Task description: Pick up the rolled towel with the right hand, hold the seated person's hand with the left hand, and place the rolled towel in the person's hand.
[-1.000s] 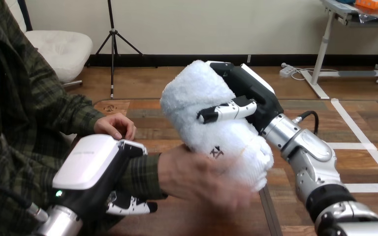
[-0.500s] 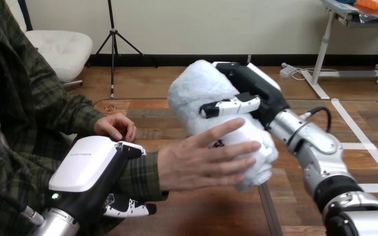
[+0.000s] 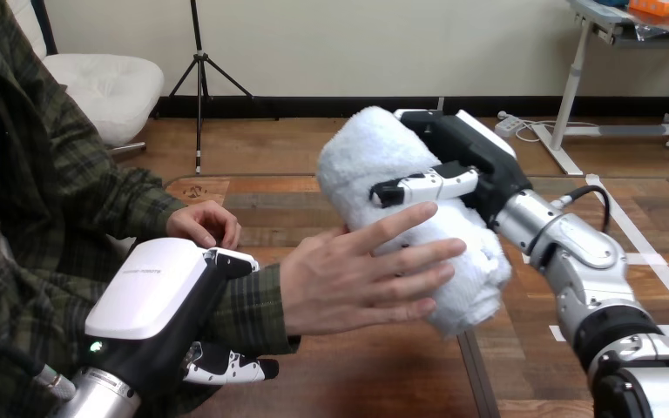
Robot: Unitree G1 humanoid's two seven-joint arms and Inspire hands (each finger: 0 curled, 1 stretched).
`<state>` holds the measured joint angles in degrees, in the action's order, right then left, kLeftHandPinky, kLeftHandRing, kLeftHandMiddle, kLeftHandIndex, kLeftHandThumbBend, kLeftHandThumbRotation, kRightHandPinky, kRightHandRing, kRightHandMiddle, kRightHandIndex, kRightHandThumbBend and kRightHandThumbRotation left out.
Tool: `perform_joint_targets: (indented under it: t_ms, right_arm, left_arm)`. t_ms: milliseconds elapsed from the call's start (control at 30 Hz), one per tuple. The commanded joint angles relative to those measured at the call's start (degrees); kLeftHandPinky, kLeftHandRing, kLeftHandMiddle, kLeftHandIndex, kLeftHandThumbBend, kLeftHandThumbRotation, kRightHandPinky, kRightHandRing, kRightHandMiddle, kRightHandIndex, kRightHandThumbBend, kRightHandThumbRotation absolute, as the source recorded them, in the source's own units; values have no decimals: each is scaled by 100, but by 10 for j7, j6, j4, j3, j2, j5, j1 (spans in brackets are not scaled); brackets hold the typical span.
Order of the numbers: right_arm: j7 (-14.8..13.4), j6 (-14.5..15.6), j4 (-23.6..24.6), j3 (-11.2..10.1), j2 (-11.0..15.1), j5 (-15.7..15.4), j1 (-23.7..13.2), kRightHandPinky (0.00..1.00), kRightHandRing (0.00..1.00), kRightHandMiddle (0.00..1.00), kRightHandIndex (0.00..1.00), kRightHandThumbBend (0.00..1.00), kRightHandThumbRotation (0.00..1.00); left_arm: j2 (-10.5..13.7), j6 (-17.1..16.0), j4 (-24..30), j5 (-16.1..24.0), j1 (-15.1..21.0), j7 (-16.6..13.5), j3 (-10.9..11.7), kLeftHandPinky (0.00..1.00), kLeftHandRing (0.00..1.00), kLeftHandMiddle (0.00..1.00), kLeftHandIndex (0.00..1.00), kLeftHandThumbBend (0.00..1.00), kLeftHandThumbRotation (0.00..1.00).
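Fingers (image 3: 427, 185) of the right hand (image 3: 470, 157) are curled round the rolled towel (image 3: 375, 161). One black-and-white finger lies across the roll's near face and the black palm backs it from the right. The hand grips the roll firmly and carries it above the wooden table (image 3: 357, 387). The white terry roll is tilted, with its upper end leaning up and left and its lower end pointing down and right. From the towel's right side the silver right forearm (image 3: 575, 252) runs down toward the lower right.

Against the towel's lower left side lies the person's hand at the view's middle (image 3: 348, 283). Its palm is turned to the roll and its fingers are straight and spread, with the tips touching the cloth but not closed round it. This hand stands between the camera and the towel and hides part of the roll's lower half.

Left of the towel and lower down, the left hand (image 3: 152, 292) clasps the person's forearm (image 3: 248, 305) just behind the cuff. Its white shell faces up, a black part lies over the top of the sleeve, and its jointed fingers (image 3: 226, 367) are curled underneath, so the forearm is held between them.

Farther left of the towel, well apart from it, the person's hand at the view's left (image 3: 202, 222) rests loosely curled.
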<state>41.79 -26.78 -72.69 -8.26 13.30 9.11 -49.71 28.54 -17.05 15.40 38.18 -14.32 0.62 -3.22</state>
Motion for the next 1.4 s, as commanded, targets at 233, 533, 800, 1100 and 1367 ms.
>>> perform_joint_targets:
  t_ms: [233, 533, 800, 1100, 1367]
  right_arm:
    - [0, -17, 4, -23, 1, 7, -72, 1, 4, 9, 12, 53, 0]
    - [9, -13, 9, -30, -15, 13, -59, 1, 5, 11, 13, 55, 0]
    - [20, -24, 13, -35, -33, 19, -45, 1, 6, 12, 14, 57, 0]
    - [32, -45, 16, -46, -53, 28, -31, 3, 8, 14, 16, 63, 0]
    - [62, -47, 19, -62, -73, 49, -22, 3, 8, 14, 16, 65, 0]
  left_arm:
    - [-8, -10, 29, -13, 4, 6, -6, 31, 32, 37, 38, 93, 0]
    - [-11, -7, 27, -6, 6, 6, -9, 31, 32, 37, 38, 93, 0]
    - [-13, -3, 26, -7, 9, 11, -12, 31, 32, 37, 38, 93, 0]
    - [-18, 1, 23, -4, 12, 12, -17, 31, 32, 37, 38, 92, 0]
    - [-22, 2, 21, 1, 16, 11, -22, 31, 32, 37, 38, 92, 0]
